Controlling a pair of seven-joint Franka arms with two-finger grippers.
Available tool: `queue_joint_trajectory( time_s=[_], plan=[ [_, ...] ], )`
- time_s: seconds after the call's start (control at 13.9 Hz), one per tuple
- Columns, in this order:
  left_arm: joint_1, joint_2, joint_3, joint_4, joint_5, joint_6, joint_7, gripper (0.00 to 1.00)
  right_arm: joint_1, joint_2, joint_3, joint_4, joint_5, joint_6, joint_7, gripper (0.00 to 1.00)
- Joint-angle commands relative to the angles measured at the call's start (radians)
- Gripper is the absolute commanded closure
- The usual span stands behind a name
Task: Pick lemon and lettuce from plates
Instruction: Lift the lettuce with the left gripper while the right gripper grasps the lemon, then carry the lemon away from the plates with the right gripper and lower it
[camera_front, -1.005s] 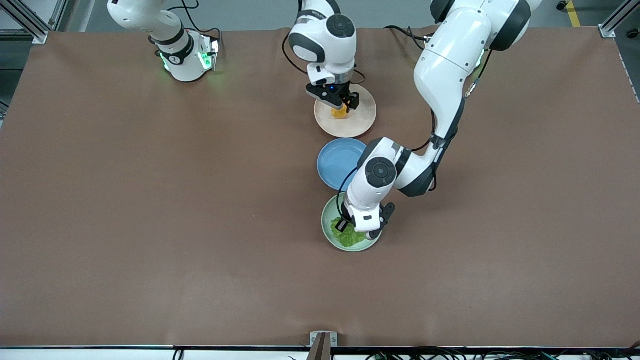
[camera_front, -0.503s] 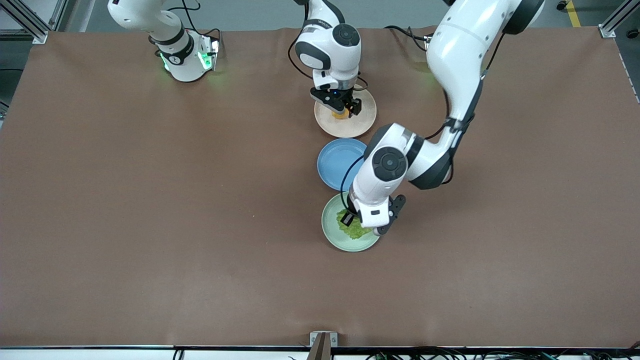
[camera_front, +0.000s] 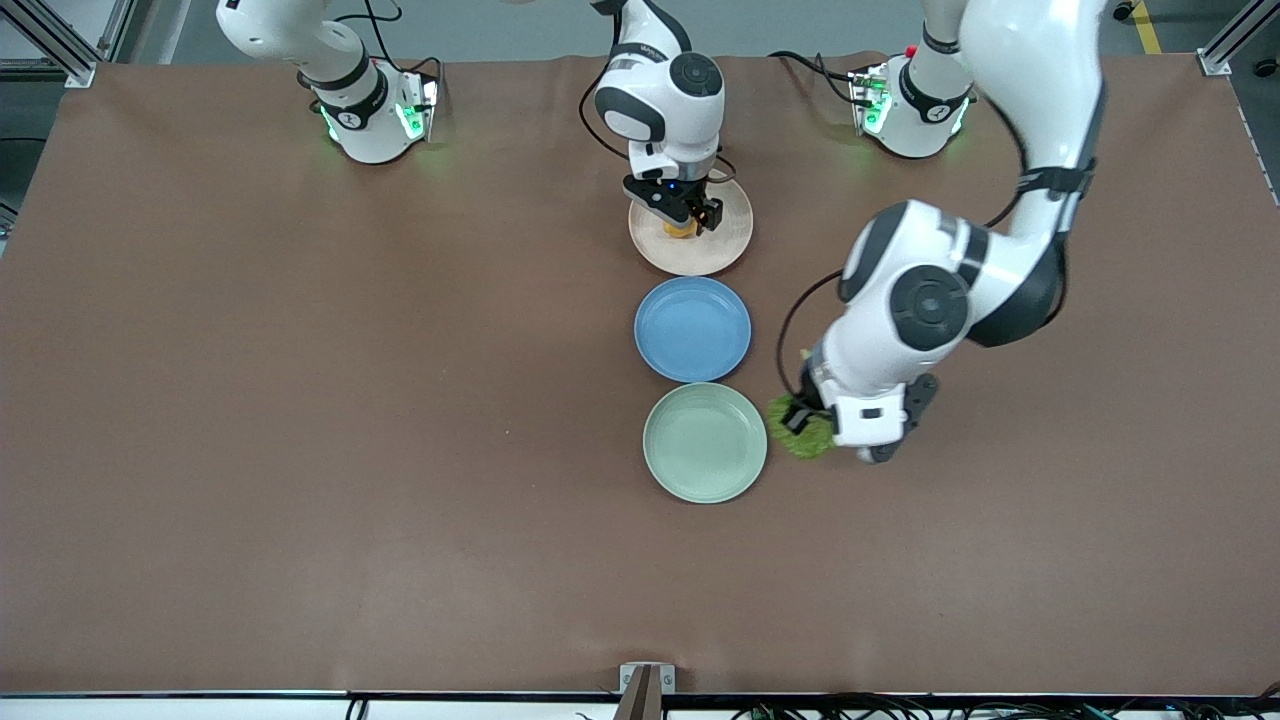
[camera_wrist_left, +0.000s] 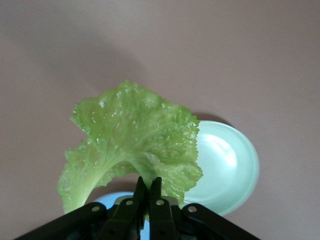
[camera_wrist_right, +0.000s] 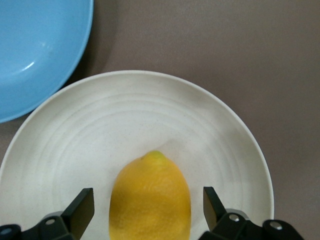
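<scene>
Left gripper (camera_wrist_left: 146, 200): the black fingers (camera_wrist_left: 137, 197) are being pressed together, and the side of the lettuce is being pinched between their tips.
Lettuce (camera_wrist_left: 131, 140): one crinkled green leaf is being held up in the air, its frilled edge spread away from the gripper and a paler rib running down to the free stem end.
Mint green plate (camera_wrist_left: 227, 170): it is lying on the table below the leaf, partly covered by the leaf's edge, and nothing is being carried in the part that shows.
Blue plate (camera_wrist_left: 112, 199): only a small sliver is being shown, just beside the fingers.
Table (camera_wrist_left: 240, 60): a plain brown surface is being seen around the plates.
</scene>
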Motion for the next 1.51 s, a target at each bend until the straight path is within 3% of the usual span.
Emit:
queue_joint_trajectory(
  time_s=[0.0, 0.22, 0.29, 0.36, 0.43, 0.5, 0.65, 0.93, 1.44],
  plan=[
    [0.051, -0.113, -0.001, -0.184, -0.021, 0.018, 0.099, 0.97, 0.016, 0.01, -0.01, 0.009, -0.022, 0.006, 0.037, 0.16],
    [0.118, -0.152, 0.001, -0.28, -0.018, 0.06, 0.18, 0.97, 0.033, 0.024, -0.012, 0.009, -0.023, 0.006, 0.037, 0.22],
    [0.136, -0.16, 0.001, -0.313, -0.018, 0.096, 0.199, 0.97, 0.033, 0.024, -0.012, 0.009, -0.028, 0.005, 0.037, 0.3],
    [0.148, -0.172, 0.001, -0.353, -0.018, 0.137, 0.223, 0.97, 0.033, 0.024, -0.012, 0.009, -0.05, 0.001, 0.036, 0.5],
    [0.167, -0.178, 0.001, -0.387, -0.018, 0.171, 0.245, 0.97, 0.023, 0.019, -0.012, 0.011, -0.058, -0.009, 0.024, 0.83],
    [0.179, -0.186, 0.001, -0.418, -0.017, 0.195, 0.275, 0.97, 0.009, 0.012, -0.013, 0.023, -0.057, -0.014, 0.022, 0.98],
    [0.182, -0.186, 0.002, -0.459, -0.009, 0.234, 0.295, 0.97, -0.039, -0.028, -0.012, 0.052, -0.052, -0.092, -0.022, 1.0],
    [0.208, -0.181, 0.002, -0.547, -0.002, 0.363, 0.297, 0.97, -0.178, -0.158, -0.01, 0.064, -0.04, -0.241, -0.301, 1.0],
    [0.228, -0.167, 0.004, -0.646, 0.015, 0.476, 0.328, 0.96, -0.6, -0.221, -0.013, 0.035, 0.021, -0.365, -1.04, 1.0]
  ],
)
